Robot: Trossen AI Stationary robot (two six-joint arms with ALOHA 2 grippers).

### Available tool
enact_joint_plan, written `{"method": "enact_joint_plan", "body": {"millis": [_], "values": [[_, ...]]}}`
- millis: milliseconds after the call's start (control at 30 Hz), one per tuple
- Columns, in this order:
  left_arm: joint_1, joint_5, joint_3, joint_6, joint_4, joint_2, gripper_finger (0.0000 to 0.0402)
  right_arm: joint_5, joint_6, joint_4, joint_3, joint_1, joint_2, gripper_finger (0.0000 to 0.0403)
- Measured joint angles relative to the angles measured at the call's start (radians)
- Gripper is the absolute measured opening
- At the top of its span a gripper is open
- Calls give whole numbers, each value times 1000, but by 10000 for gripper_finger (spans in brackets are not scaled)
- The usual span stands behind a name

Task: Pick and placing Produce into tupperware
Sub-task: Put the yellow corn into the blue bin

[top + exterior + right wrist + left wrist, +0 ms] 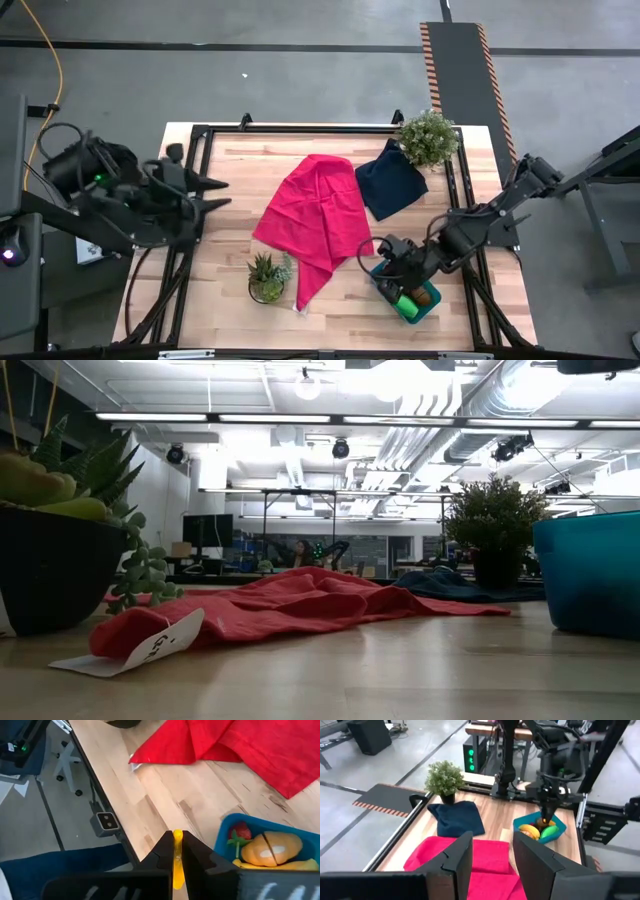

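Observation:
The teal tupperware (418,308) (561,826) (225,832) stands on its base near the table's near right corner; its wall (590,575) shows in the low view. Inside lie a yellow banana (529,831), an orange piece (272,847), a green piece (549,833) and a small red piece (240,832). My right gripper (392,262) (546,817) (177,842) hangs at the tub's left end, pointing down, shut on a yellow banana piece. My left gripper (222,193) (492,850) moves, partly shut, above the table's left side. My right gripper pinches a yellow banana piece (177,862) between its two fingers, coming from above and pointing down. Only a narrow yellow strip shows in the gap between the fingers. The piece is lifted clear of the table, beside the tub's rim.
A red cloth (315,220) with a white tag lies mid-table, and a navy cloth (390,180) lies beyond it. A bushy potted plant (428,138) stands at the far right; a succulent pot (268,275) stands near the front. Bare wood shows between the succulent and the tub.

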Motion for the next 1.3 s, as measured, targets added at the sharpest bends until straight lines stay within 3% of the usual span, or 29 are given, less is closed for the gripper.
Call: {"method": "enact_joint_plan", "body": {"millis": [233, 600, 767, 1000, 1300], "values": [[-4, -28, -329, 38, 229, -233, 129, 4, 63, -126, 98, 1, 71, 3], [-4, 84, -1122, 305, 1067, -767, 129, -7, 209, -305, 188, 1, 128, 3], [-3, 156, -1391, 361, 1316, -970, 129, -53, 269, -436, 186, 3, 135, 3], [-3, 189, -1597, 378, 1452, -1173, 129, -111, 288, -473, 186, -6, 156, 3], [-4, 177, -1677, 375, 1438, -1267, 129, -188, 285, -472, 185, -7, 244, 3]]}}
